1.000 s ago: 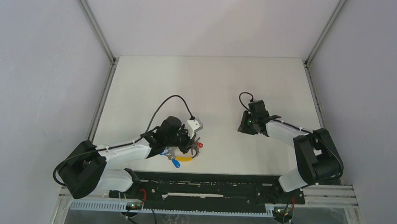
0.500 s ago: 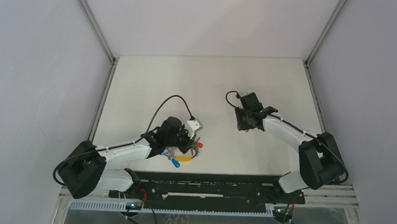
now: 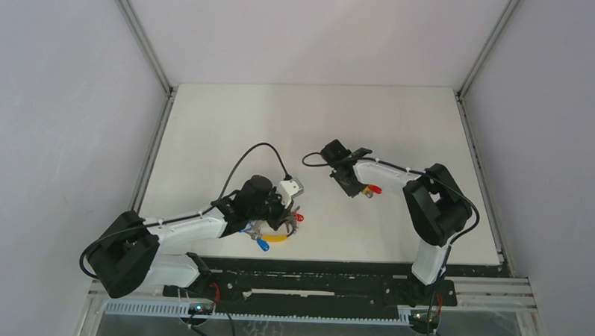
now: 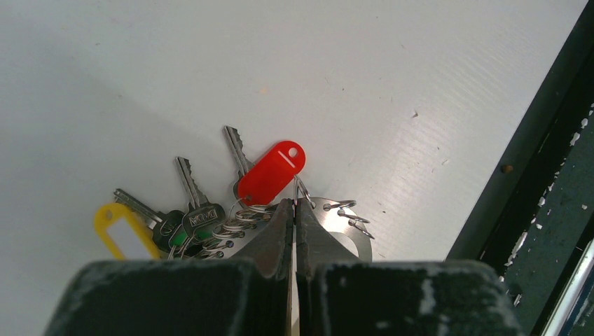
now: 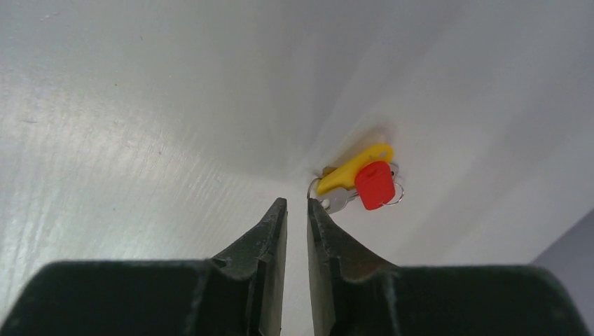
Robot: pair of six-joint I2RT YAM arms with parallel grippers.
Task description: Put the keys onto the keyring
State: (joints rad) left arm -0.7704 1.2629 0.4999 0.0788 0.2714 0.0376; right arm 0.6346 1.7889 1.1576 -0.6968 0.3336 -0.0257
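The keyring (image 4: 341, 222), a grey metal plate with small wire rings, carries a red tag (image 4: 272, 173), green-headed keys (image 4: 192, 218) and a yellow tag (image 4: 120, 229). My left gripper (image 4: 295, 204) is shut on the keyring's edge, pinching a thin wire ring at its tip. From above, the bunch (image 3: 275, 238) lies under the left gripper (image 3: 287, 221) near the front edge. Two small keys (image 5: 364, 179), one red-headed and one yellow-headed, lie together on the table. My right gripper (image 5: 296, 201) stands just short of them, jaws a narrow gap apart with nothing between. The keys (image 3: 369, 191) show beside the right gripper (image 3: 348, 182).
A black rail (image 3: 313, 277) runs along the table's near edge, close to the keyring. White walls and metal posts (image 3: 141, 35) enclose the white table (image 3: 311, 116) on three sides.
The right arm has swung left and folded inward over the table. The red and yellow keys now show beside its wrist. The left arm and keyring have not moved.
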